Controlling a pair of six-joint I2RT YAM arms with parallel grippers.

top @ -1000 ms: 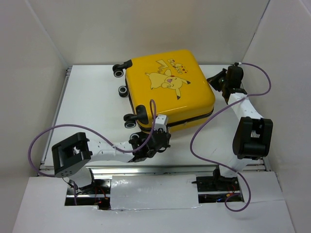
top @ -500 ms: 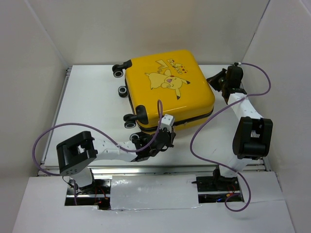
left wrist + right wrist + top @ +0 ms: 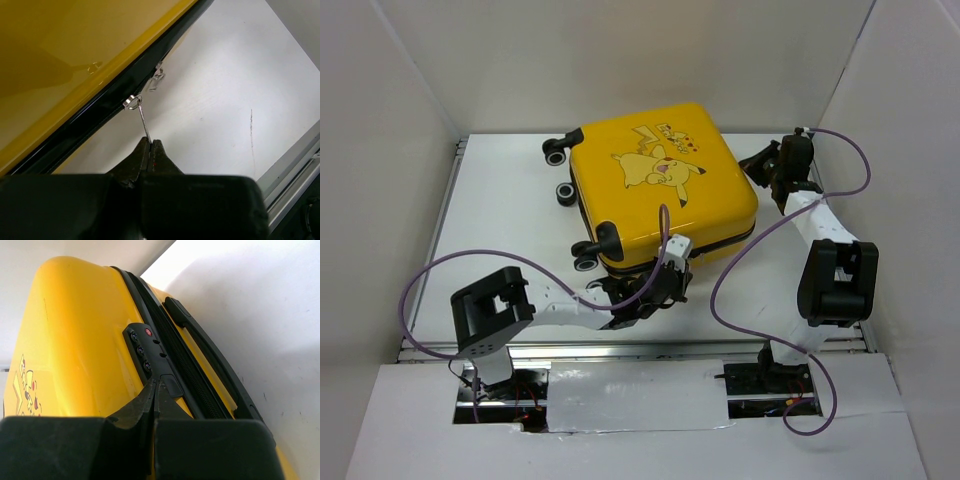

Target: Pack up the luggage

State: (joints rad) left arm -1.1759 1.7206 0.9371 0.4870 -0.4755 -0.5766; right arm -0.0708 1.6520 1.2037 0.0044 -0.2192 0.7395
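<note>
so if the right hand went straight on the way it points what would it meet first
Probably the black combination lock on the luggage; the shut right hand points at it, gap unclear.

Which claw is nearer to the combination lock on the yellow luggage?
Right. The right claw is shut just beside the combination lock on the side of the luggage. The left claw is away at its near edge, shut on a zipper pull.

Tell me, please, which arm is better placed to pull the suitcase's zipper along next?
Left. The left gripper is shut on the zipper pull at the suitcase's near edge; the right gripper, shut on nothing, sits by the lock.
</note>
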